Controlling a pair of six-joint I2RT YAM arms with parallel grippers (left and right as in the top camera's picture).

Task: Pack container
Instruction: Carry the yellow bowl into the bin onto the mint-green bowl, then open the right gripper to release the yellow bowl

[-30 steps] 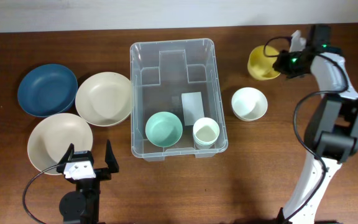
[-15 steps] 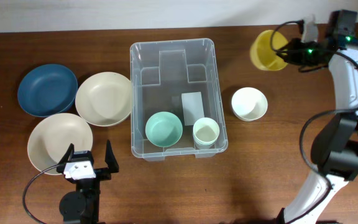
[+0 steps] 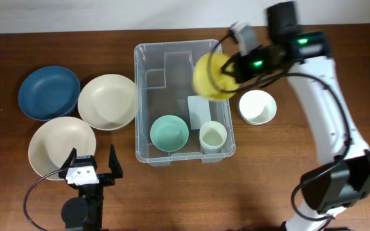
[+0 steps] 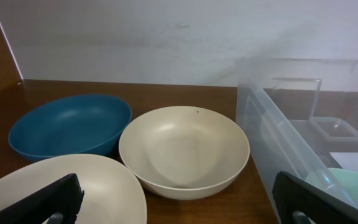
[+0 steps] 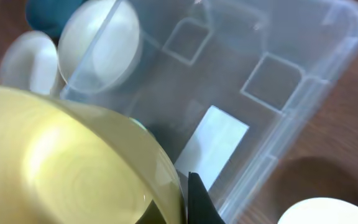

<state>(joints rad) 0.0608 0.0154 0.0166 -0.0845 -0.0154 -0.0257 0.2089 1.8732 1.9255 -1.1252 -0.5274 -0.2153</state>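
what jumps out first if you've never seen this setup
The bright yellow bowl, gripped by the right claw, hangs over the clear container mid-table. In the container's near end sit a teal bowl and a pale cup. A blue bowl lies far left.

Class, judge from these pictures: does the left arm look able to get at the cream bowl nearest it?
Probably yes. The left gripper is open and empty well above the rim of the cream bowl, with nothing between them. The right gripper, holding the yellow bowl, is off over the container.

R gripper (image 3: 229, 66) clamped; L gripper (image 3: 91, 162) wide
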